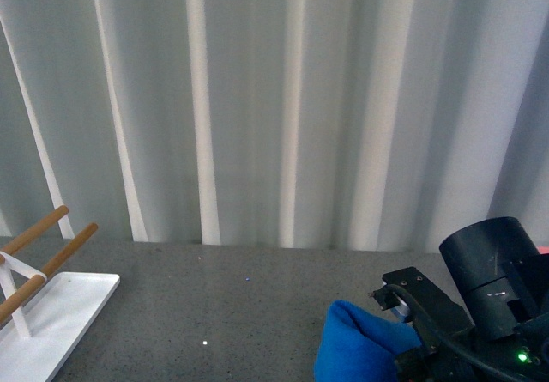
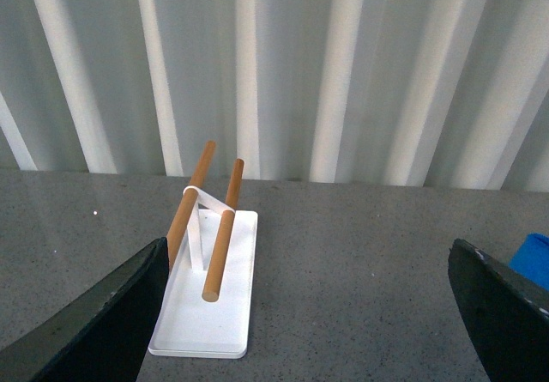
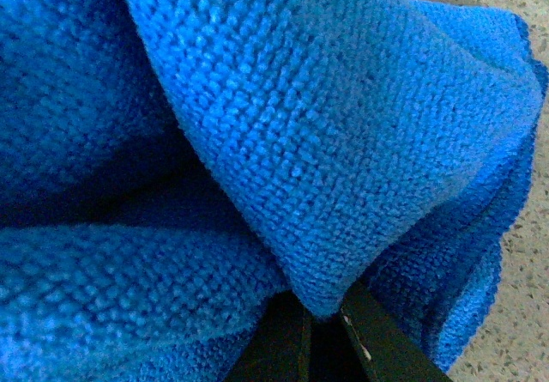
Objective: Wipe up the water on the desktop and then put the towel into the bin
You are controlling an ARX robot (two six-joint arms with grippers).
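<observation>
The blue towel (image 1: 360,343) is bunched up at the front right of the dark speckled desktop (image 1: 214,296). My right gripper (image 3: 322,313) is shut on the towel (image 3: 300,142), whose folds fill nearly the whole right wrist view; its black fingers pinch a fold between them. Bare desktop (image 3: 523,270) shows only at that view's edge. My left gripper (image 2: 300,330) hangs open above the desktop (image 2: 360,270), nothing between its dark fingers (image 2: 94,322). A sliver of the towel (image 2: 533,257) shows beyond one finger. The bin is mostly out of view. I cannot make out any water.
A flat white base with wooden rods (image 1: 51,313) stands at the left of the desktop, and the same rack (image 2: 214,313) stands ahead of my left gripper. A grey-white pleated curtain (image 1: 257,99) closes off the back.
</observation>
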